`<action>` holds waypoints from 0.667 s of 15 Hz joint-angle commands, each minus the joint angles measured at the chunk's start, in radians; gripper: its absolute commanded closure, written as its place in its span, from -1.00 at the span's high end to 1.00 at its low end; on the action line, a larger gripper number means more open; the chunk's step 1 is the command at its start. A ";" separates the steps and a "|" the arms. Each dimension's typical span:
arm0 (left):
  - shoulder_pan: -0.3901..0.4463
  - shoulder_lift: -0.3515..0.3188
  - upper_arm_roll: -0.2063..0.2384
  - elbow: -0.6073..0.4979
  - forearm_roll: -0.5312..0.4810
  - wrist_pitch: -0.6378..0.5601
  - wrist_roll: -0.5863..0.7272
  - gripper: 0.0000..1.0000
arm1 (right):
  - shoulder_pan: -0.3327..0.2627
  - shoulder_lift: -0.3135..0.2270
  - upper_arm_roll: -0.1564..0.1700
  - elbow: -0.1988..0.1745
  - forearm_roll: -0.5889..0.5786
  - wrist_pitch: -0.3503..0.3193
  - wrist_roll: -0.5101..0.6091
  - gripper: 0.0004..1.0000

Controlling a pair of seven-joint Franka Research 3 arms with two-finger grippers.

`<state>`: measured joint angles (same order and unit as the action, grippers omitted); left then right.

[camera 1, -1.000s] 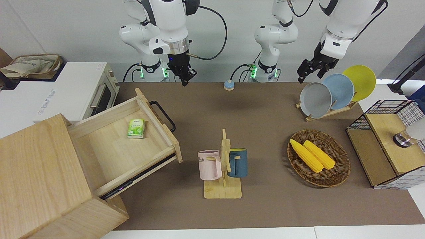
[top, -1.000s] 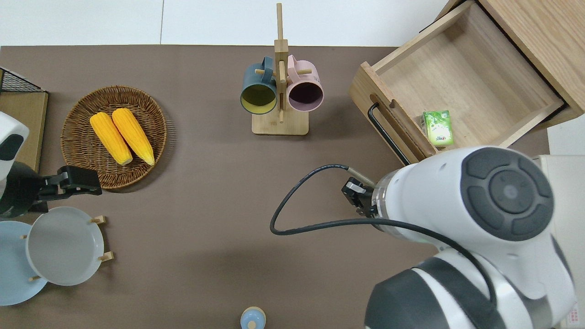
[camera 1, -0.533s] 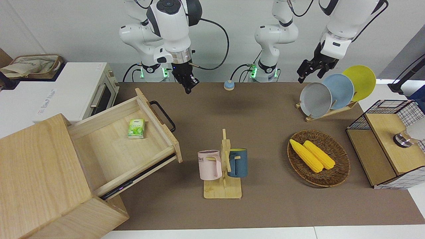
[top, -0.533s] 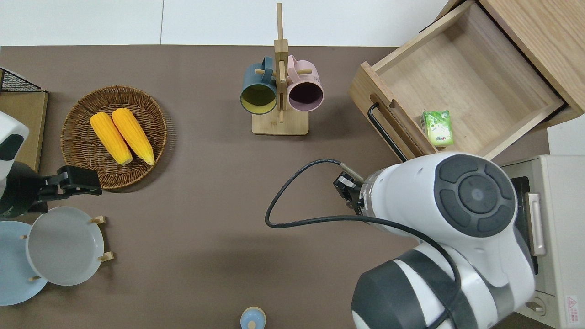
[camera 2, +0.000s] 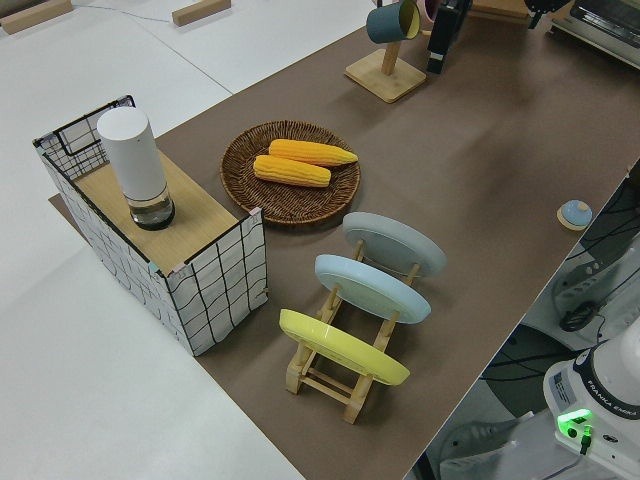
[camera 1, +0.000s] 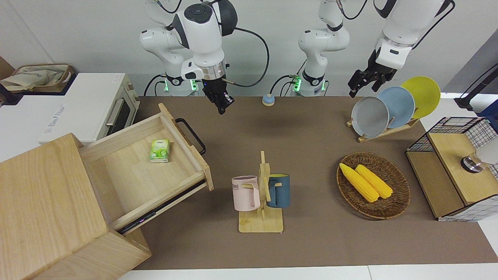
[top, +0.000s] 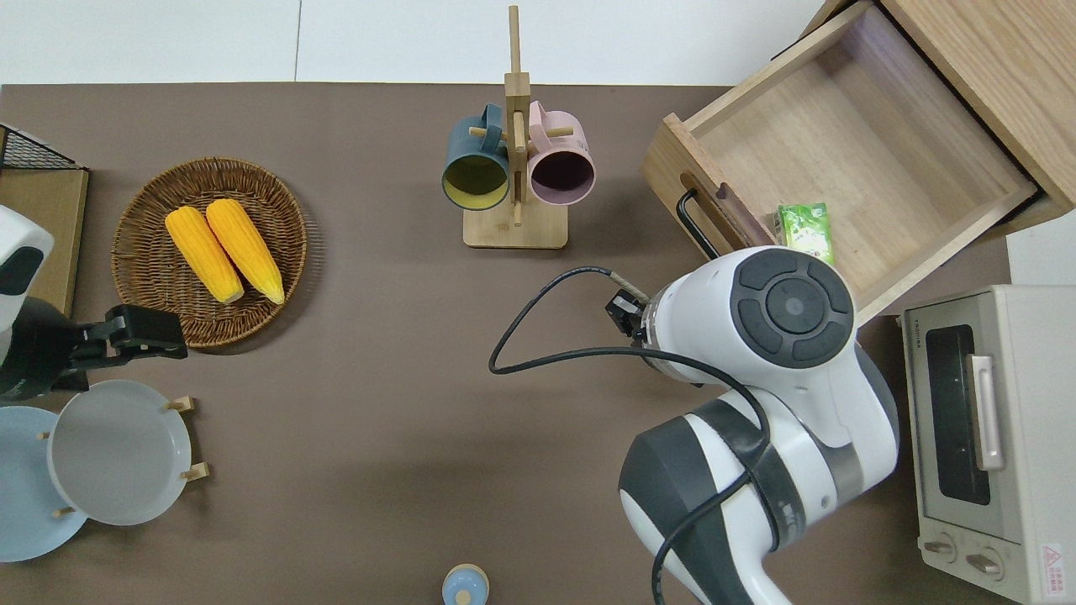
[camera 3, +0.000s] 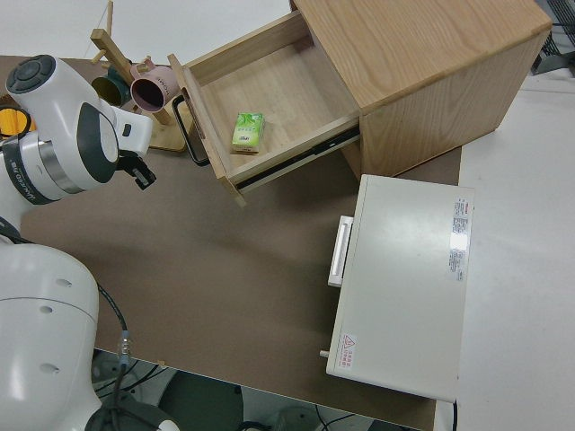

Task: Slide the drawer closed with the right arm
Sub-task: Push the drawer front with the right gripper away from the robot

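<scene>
While drawer [camera 1: 155, 171] gapes, right tool [camera 1: 223, 105] airborne (empty)

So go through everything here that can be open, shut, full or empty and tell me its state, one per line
Wide pale-wood drawer with black loop handle: pulled fully open, small green carton lying inside.
White toaster oven: door shut.
Round wicker basket: holds two yellow corn cobs.
Wooden mug stand: pink mug and blue mug hung on it.
Wooden plate rack: three plates standing in it.
Right hand: in the air, not touching the drawer.
Left arm: parked.
</scene>
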<state>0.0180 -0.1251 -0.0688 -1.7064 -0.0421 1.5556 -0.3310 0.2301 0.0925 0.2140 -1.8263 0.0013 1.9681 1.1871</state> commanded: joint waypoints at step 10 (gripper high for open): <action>-0.001 -0.008 0.004 0.004 -0.001 -0.015 0.009 0.99 | -0.115 0.098 0.001 0.116 -0.087 -0.003 0.008 -1.00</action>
<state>0.0180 -0.1251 -0.0688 -1.7065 -0.0421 1.5556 -0.3310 0.1428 0.1555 0.2006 -1.7517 -0.0659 1.9766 1.1867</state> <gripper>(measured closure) 0.004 0.991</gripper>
